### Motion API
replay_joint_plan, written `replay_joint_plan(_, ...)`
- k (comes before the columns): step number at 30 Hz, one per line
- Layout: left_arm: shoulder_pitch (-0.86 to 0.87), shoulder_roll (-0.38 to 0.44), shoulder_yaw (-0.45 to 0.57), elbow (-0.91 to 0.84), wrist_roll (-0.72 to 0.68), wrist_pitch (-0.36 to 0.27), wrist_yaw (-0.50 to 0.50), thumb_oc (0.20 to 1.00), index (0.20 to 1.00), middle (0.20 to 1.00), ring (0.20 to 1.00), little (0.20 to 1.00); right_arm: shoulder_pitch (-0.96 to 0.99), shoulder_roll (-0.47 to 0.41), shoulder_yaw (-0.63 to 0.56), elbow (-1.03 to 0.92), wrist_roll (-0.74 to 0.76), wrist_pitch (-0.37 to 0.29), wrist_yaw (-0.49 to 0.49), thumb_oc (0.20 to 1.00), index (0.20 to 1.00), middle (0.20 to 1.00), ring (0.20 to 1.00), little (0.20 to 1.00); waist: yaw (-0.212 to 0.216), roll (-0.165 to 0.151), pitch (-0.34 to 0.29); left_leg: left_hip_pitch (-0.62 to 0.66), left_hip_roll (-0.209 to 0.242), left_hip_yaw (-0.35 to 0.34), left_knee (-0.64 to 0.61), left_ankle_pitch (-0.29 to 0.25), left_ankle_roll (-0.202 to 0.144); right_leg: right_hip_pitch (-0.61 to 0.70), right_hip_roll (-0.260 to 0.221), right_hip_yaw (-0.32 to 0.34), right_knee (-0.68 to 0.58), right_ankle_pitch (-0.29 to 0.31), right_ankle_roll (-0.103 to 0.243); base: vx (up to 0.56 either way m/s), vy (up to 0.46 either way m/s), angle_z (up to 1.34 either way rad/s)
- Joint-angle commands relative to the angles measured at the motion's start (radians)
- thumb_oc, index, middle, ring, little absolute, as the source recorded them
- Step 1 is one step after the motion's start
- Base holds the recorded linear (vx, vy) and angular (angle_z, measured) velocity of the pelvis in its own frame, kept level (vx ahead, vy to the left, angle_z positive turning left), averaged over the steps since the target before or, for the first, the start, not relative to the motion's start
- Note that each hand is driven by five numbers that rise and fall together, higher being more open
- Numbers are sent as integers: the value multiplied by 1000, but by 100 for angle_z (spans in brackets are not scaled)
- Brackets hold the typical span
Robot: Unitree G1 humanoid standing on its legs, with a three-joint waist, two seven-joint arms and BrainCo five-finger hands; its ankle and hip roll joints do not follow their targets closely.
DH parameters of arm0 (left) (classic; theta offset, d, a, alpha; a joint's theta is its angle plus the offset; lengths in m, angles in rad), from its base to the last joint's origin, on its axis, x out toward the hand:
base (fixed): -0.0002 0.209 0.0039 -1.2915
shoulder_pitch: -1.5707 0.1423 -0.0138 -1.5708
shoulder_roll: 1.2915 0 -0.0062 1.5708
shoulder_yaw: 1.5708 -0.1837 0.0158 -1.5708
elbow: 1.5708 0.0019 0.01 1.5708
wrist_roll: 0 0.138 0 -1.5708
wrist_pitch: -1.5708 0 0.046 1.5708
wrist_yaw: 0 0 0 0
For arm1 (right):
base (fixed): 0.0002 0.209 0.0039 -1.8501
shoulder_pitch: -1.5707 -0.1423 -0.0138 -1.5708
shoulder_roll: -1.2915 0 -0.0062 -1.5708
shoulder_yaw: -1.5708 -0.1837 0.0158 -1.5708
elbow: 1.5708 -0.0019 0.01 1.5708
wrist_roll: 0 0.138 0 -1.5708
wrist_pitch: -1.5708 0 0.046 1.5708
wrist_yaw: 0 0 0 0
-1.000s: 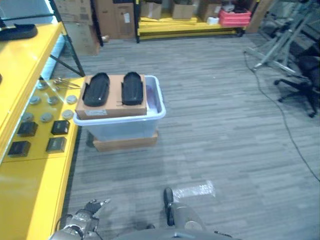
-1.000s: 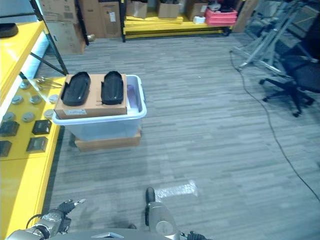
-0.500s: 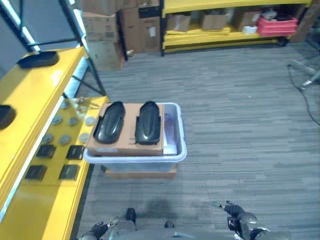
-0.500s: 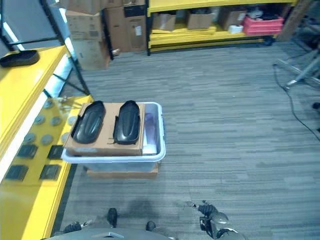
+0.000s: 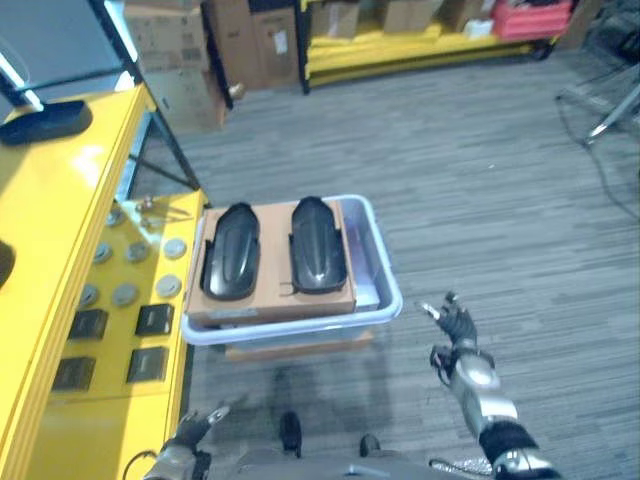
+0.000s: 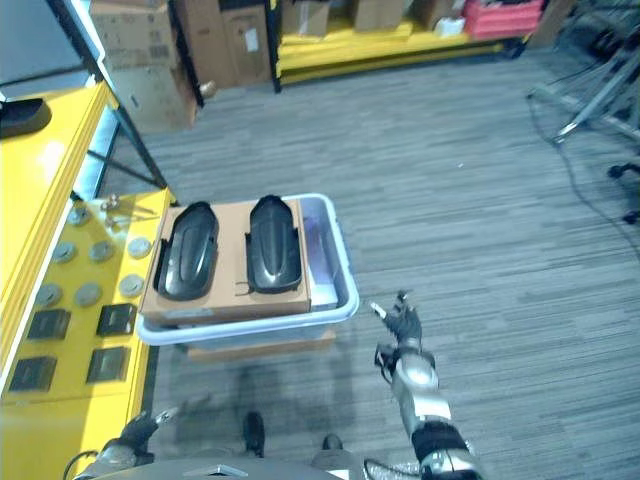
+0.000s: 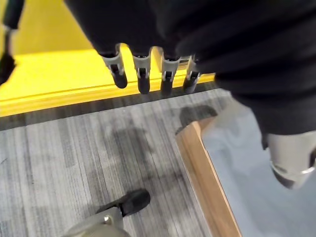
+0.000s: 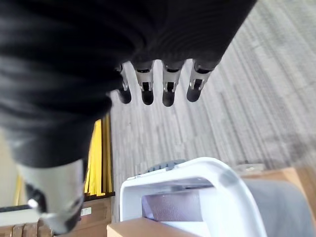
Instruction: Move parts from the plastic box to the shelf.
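Observation:
A clear plastic box (image 5: pixel 385 287) stands on the floor on a flat cardboard base, beside the yellow shelf (image 5: pixel 60 250). A brown cardboard box sits in its top and carries two black oval parts (image 5: pixel 232 250) (image 5: pixel 317 243) side by side. My right hand (image 5: pixel 455 325) hovers open to the right of the box, level with its front corner, fingers straight and holding nothing. My left hand (image 5: pixel 190 432) is low near the shelf's front edge, open and empty. In the right wrist view the box rim (image 8: pixel 207 170) lies just past my fingers (image 8: pixel 169 81).
The shelf's lower level holds several round metal discs (image 5: pixel 125 294) and black square parts (image 5: pixel 152 319). A black part (image 5: pixel 42 122) lies on the upper level. Cardboard boxes (image 5: pixel 165 50) and a yellow rack (image 5: pixel 420 45) stand at the back. Open grey floor spreads to the right.
The view has shifted, and the box now sits closer. My right hand has risen from low down to beside the box's right front corner. The left hand stays low.

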Motion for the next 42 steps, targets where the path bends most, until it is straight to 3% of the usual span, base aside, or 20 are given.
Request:
replay_joint_plan(1, -88, -3, -28, 63, 29, -41, 39, 1000, 1000, 1000, 1000, 1000, -132, -50, -2, 4, -71, -52, -103, 1000, 1000, 1000, 1000, 1000, 30, -37, 49, 64, 72, 20, -5, -98, -80, -85, -89, 13, 2, 64, 78, -157, 7, 33)
replay_joint_plan(5, -125, -2, -92, 86, 22, -40, 58, 1000, 1000, 1000, 1000, 1000, -423, -137, 96, 214, -118, -15, -162, 1000, 1000, 1000, 1000, 1000, 70, -30, 90, -24, 70, -2, -5, -71, -95, -151, -92, -12, -6, 88, 82, -83, 26, 21)
replay_joint_plan(12, -128, 4, -91, 154, -17, -30, 75, 1000, 1000, 1000, 1000, 1000, -707, -201, 186, 423, -68, -7, -182, 1000, 1000, 1000, 1000, 1000, 110, -27, 125, -106, 68, -23, -5, -44, -109, -218, -96, -29, -6, 107, 88, -12, 21, 17)
replay_joint_plan(25, -164, -2, -136, 105, -65, -55, 79, 1000, 1000, 1000, 1000, 1000, -840, -216, 270, 460, -81, -3, -185, 1000, 1000, 1000, 1000, 1000, 136, -7, 142, -165, 42, -69, -5, -26, -113, -241, -115, -74, -6, 115, 98, 25, 14, 14)
replay_joint_plan(33, -200, -3, -185, 60, -67, -56, 51, 1000, 1000, 1000, 1000, 1000, -849, -156, 386, 595, -161, 53, -79, 1000, 1000, 1000, 1000, 1000, 138, -13, 158, -172, 38, -88, -5, -19, -113, -239, -117, -86, -6, 116, 98, 13, -4, 8)
replay_joint_plan(35, -208, -4, -201, 72, -56, -48, 41, 1000, 1000, 1000, 1000, 1000, -871, -122, 423, 681, -224, 91, -63, 787, 787, 787, 787, 787, 135, -18, 160, -173, 40, -82, -5, -18, -113, -242, -116, -81, -6, 117, 97, 0, 0, 0)
replay_joint_plan(36, -216, -9, -204, 80, -58, -45, 42, 1000, 1000, 1000, 1000, 1000, -881, -101, 417, 696, -224, 98, -73, 567, 567, 567, 567, 567, 132, -19, 161, -173, 41, -80, -5, -19, -113, -242, -116, -79, -6, 117, 96, 9, -3, -3)
replay_joint_plan(37, -219, -12, -207, 86, -60, -42, 41, 1000, 1000, 1000, 1000, 1000, -881, -83, 410, 716, -216, 102, -66, 448, 448, 448, 448, 448, 131, -19, 162, -171, 42, -78, -5, -19, -113, -242, -115, -76, -6, 116, 95, 14, -8, -5)
replay_joint_plan(38, -218, -15, -205, 93, -60, -39, 43, 1000, 1000, 1000, 1000, 1000, -880, -68, 415, 725, -216, 109, -55, 213, 213, 213, 213, 213, 129, -21, 162, -170, 43, -76, -5, -18, -113, -242, -114, -74, -6, 115, 94, 24, -13, -5)
replay_joint_plan(42, -213, -18, -220, 102, -29, -32, 44, 1000, 1000, 1000, 1000, 1000, -887, -33, 418, 765, -235, 127, -53, 200, 200, 200, 200, 200, 122, -25, 155, -162, 46, -71, -5, -21, -113, -240, -112, -66, -6, 111, 92, 13, -8, -4)
